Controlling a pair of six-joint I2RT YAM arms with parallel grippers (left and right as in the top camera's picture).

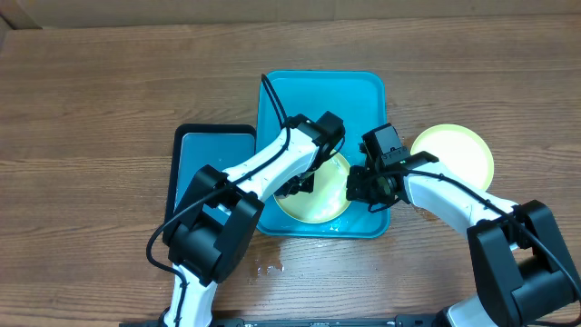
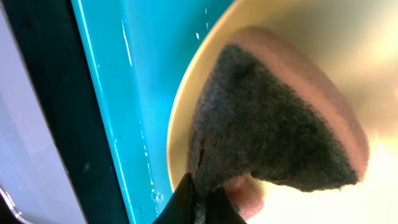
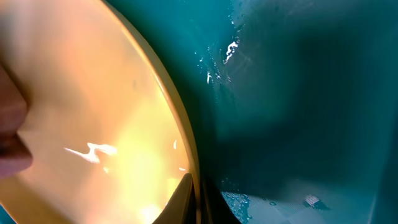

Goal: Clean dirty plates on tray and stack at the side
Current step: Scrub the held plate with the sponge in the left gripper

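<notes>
A yellow-green plate [image 1: 320, 202] lies in the front part of the teal tray [image 1: 320, 91]. My left gripper [image 1: 300, 184] is shut on a pink sponge with a dark grey scouring face [image 2: 273, 118], pressed on the plate's left part [image 2: 180, 118]. My right gripper [image 1: 356, 186] is shut on the plate's right rim [image 3: 180, 134], one finger on each side of it [image 3: 196, 199]. Another yellow-green plate [image 1: 458, 153] lies on the table right of the tray. No blue smear shows on either plate.
A smaller black-rimmed blue-grey tray [image 1: 211, 154] lies against the teal tray's left side. Water drops sit on the teal tray floor [image 3: 224, 56] and on the wooden table [image 1: 268, 266] in front of it.
</notes>
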